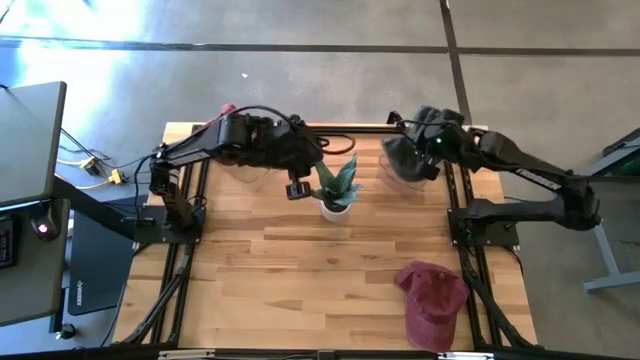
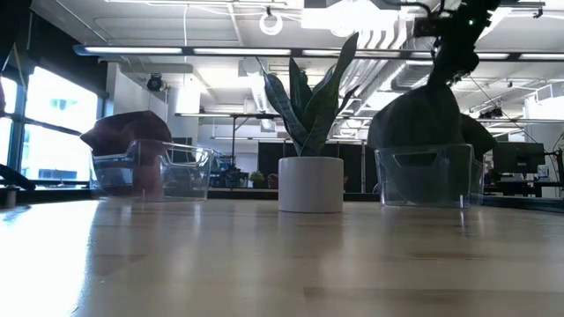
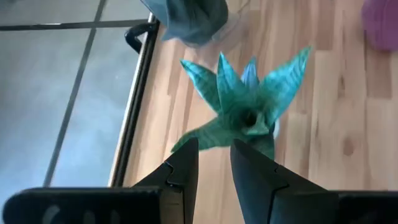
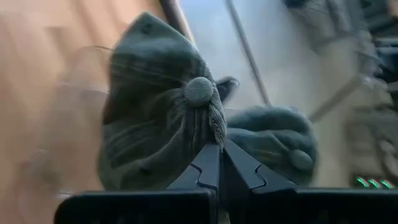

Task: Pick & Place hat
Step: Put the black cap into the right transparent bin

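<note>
the right gripper (image 4: 219, 152) was pinched tight on the crown of a dark grey fabric cap (image 4: 158, 106), held over the clear plastic bin (image 2: 429, 174) at the table's far right. the left gripper (image 3: 214, 163) hovered beside the spiky green plant in a white pot (image 1: 337, 187), fingers slightly apart and empty. a maroon cloth cap (image 1: 432, 300) lay on the light wooden table (image 1: 300, 270) near the right front edge.

Faint white lettering along the right arm (image 1: 548, 178), too small to read; nothing else legible.
</note>
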